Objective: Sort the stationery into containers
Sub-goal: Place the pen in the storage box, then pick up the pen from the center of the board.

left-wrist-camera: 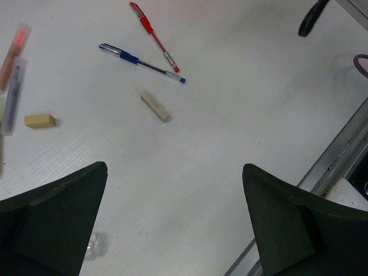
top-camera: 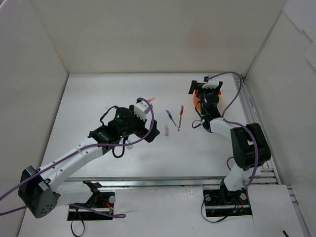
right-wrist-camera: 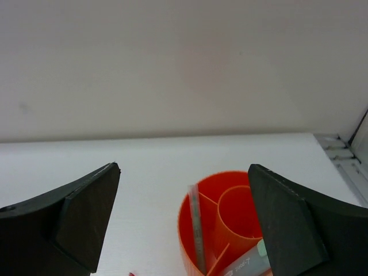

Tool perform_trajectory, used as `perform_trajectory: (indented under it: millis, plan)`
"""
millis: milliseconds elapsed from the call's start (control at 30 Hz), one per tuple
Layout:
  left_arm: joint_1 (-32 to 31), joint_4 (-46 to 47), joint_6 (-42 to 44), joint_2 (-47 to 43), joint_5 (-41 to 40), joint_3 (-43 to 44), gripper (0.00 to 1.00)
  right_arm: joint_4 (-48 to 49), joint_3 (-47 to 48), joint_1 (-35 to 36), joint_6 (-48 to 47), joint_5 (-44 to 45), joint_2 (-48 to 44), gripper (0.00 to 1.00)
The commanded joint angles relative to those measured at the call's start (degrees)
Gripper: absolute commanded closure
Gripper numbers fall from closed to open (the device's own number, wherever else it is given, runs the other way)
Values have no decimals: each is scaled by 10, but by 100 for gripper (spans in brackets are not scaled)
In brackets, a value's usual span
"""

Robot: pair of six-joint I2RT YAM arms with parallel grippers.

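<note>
Favours the wide, empty left jaws, nearer than the wide right jaws above the orange pot to the mid-table blue pen lying roughly near-to-far.

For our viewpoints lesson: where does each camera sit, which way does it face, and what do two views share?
Top external: above and behind the robot, looking down on the table; the left arm and right arm show.
Left wrist: on that arm, looking down past the open left claw at the red pen and blue pen.
Right wrist: looking forward past the open right claw at the orange pot.
Shared: top and left wrist both show the pens.
</note>
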Motion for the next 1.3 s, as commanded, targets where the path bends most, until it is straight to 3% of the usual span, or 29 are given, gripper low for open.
perform_trajectory:
  millis: [0, 33, 200, 367, 533, 633, 1067, 1267]
  plan:
    - [3, 25, -16, -31, -9, 11, 1, 36, -4, 42, -39, 24, -113, 6]
    - [3, 25, -20, -37, -24, 4, 1, 1, -3, 48, -27, 24, -132, 2]
    - [42, -11, -64, -80, -67, -12, 0, -258, 24, 72, 88, -16, -222, 2]
    - [109, -29, -145, -103, -66, -41, 1, -384, 6, 120, 177, 8, -275, 2]
    - [184, -57, -176, -86, -69, -48, 1, -577, 89, 158, 165, 25, -220, 2]
    - [207, -47, -167, -69, -61, -41, 1, -677, 162, 176, 165, 30, -126, 2]
    - [258, -51, -68, 17, -32, 13, 1, -761, 299, 178, 173, -44, 55, 2]
    - [295, -62, 98, 124, 55, 71, 1, -761, 279, 179, 176, -52, 30, 2]
